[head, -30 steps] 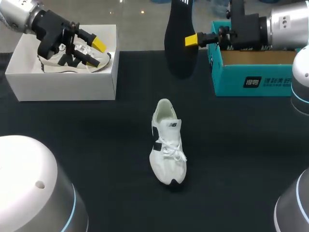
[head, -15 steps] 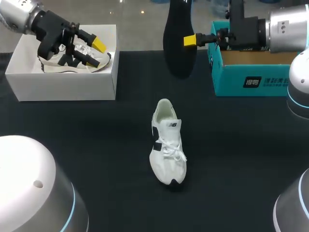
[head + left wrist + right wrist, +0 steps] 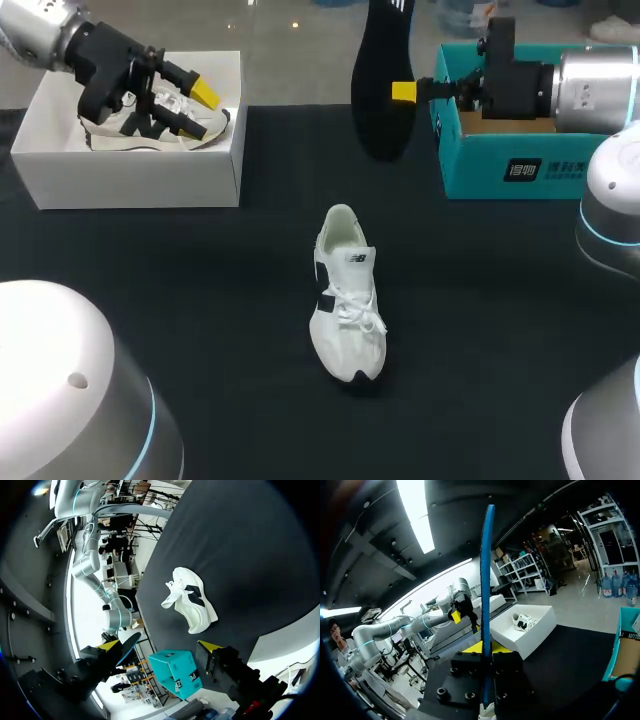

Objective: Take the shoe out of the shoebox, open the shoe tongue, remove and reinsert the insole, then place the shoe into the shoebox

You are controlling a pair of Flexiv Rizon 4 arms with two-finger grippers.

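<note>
A white shoe (image 3: 345, 295) lies on the black table's middle, toe toward me; the left wrist view also has the shoe (image 3: 191, 600). My right gripper (image 3: 403, 92) is shut on a black insole (image 3: 383, 80), held upright in the air beside the teal shoebox (image 3: 500, 160). In the right wrist view the insole (image 3: 486, 590) stands edge-on, pinched between the fingers of the right gripper (image 3: 482, 649). My left gripper (image 3: 190, 108) hangs open over the white box (image 3: 130, 175); nothing lies between the fingers of the left gripper (image 3: 157, 645).
A second light shoe (image 3: 150, 125) lies in the white box at the back left. The teal shoebox (image 3: 177, 672) stands at the back right, its top open. Black tabletop surrounds the white shoe on all sides.
My right arm has drawn a little to the right, carrying the insole with it. The left arm and the white shoe have stayed put.
</note>
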